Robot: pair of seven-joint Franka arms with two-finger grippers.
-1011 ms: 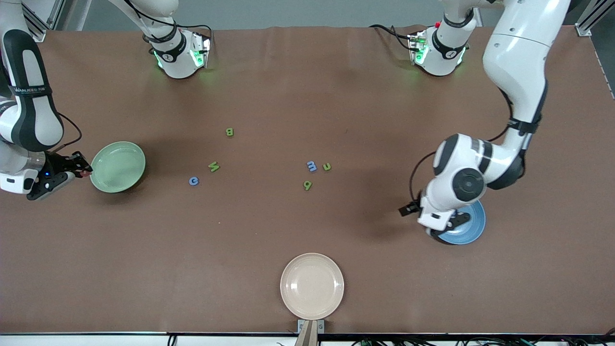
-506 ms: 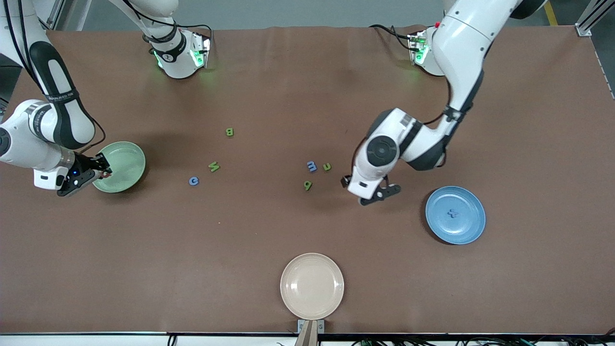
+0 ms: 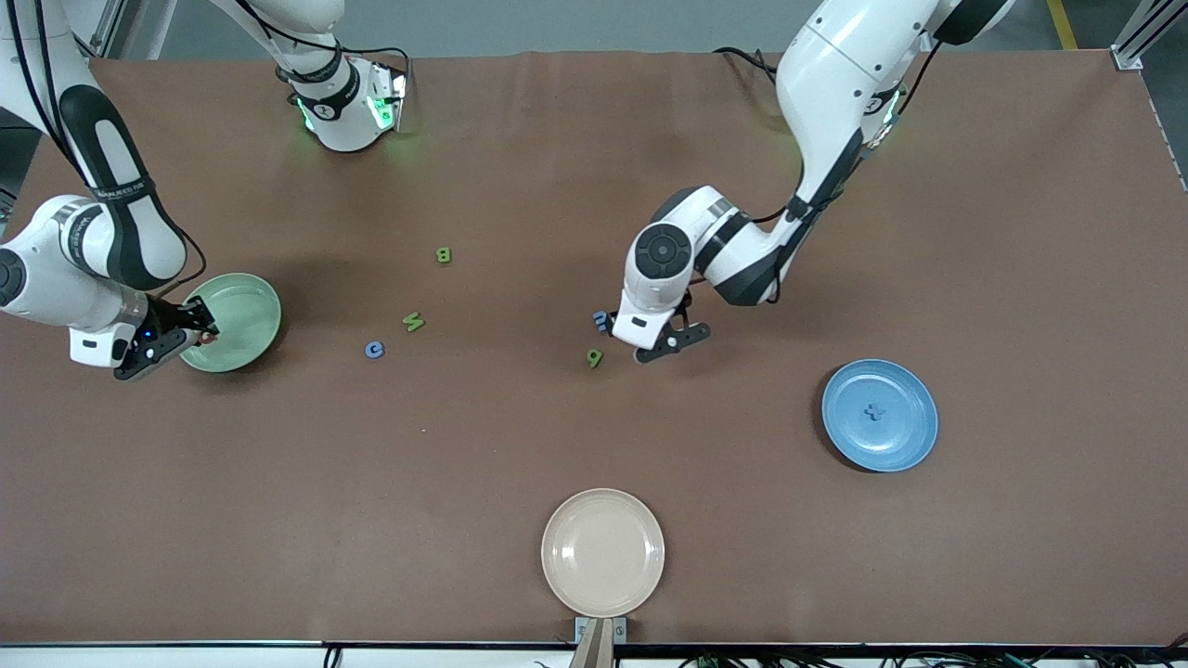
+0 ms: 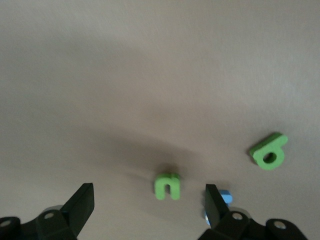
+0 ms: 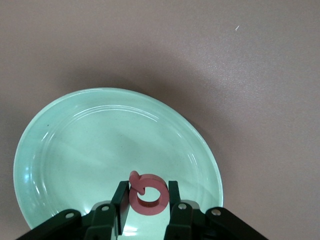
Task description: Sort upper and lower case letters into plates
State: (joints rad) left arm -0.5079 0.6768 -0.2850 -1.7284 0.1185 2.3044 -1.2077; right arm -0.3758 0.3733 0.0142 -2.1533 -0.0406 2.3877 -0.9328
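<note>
The mint green plate point(image 3: 246, 315) lies toward the right arm's end of the table. My right gripper point(image 3: 200, 332) hangs over its rim, shut on a red ring-shaped letter point(image 5: 148, 196) above the plate point(image 5: 100, 140). The sky blue plate point(image 3: 905, 427) lies toward the left arm's end and holds one small blue letter point(image 3: 873, 412). My left gripper point(image 3: 670, 341) is open over a green n point(image 4: 167, 186), which sits between its spread fingers. Beside the n lie a blue letter point(image 3: 601, 321) and a green g-shaped letter point(image 3: 594, 357).
A green B point(image 3: 444, 254), another green letter point(image 3: 413, 322) and a blue c point(image 3: 374, 350) lie loose mid-table, nearer the mint plate. A cream-beige plate point(image 3: 603, 553) sits near the table's front edge.
The left arm swung from over the blue plate to the middle letters, leaving a blue letter in that plate. The right gripper lowered the red letter over the mint plate's rim.
</note>
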